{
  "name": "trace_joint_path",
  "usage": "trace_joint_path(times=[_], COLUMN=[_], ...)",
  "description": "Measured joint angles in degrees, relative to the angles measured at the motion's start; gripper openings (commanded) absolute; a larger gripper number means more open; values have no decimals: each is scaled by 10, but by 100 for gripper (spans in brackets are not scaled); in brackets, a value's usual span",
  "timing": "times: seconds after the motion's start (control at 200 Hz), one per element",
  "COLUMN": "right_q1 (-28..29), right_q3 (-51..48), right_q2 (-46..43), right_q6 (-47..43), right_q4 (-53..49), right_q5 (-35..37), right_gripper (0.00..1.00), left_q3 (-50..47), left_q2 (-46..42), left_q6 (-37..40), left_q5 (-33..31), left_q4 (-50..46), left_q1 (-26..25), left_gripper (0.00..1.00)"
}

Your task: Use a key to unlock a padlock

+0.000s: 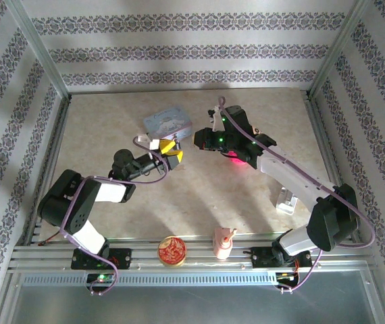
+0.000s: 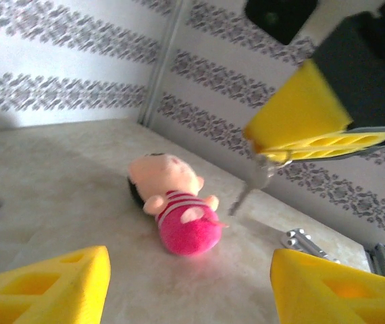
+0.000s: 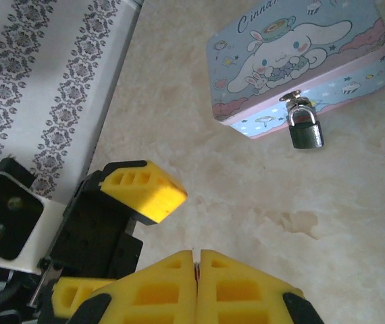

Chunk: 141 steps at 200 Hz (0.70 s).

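Plainly, the small dark grey metal padlock (image 3: 305,129) hangs by its shackle from the hasp of the pale blue rectangular cartoon-printed tin (image 3: 294,47), just in front of the tin's front wall. Bare beige marbled tabletop (image 3: 341,223) runs from the lock toward both arms, with nothing lying between.

The right gripper (image 3: 197,266) is near the tin's front. Its 2 yellow pads are pressed together on a small silvery key (image 2: 254,181), which dangles below them. The left gripper (image 2: 189,270) sits just beside it, jaws spread wide and holding nothing, and the key hangs above their gap.

Beyond the key a soft pink-bodied doll (image 2: 179,216) lies on its side on the table, apart from both grippers. The tin lies toward the far wall with free table around it. Patterned wallpapered walls (image 3: 44,81) and silver metal posts (image 1: 40,50) close in the table's edges.
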Motion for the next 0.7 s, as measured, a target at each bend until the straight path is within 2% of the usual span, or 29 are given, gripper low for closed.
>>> trace_joint_path(times=[0.415, 0.705], right_q1=[0, 0], right_q3=[0, 0], right_q2=[-9, -14], right_q6=[11, 18], right_q4=[9, 18], right_q5=[0, 0], right_gripper=[0, 0], left_q3=[33, 53], left_q2=[33, 36], left_q6=[52, 113], left_q5=[10, -23], left_q4=[10, -19], left_q1=[-35, -56], left_gripper=[60, 58])
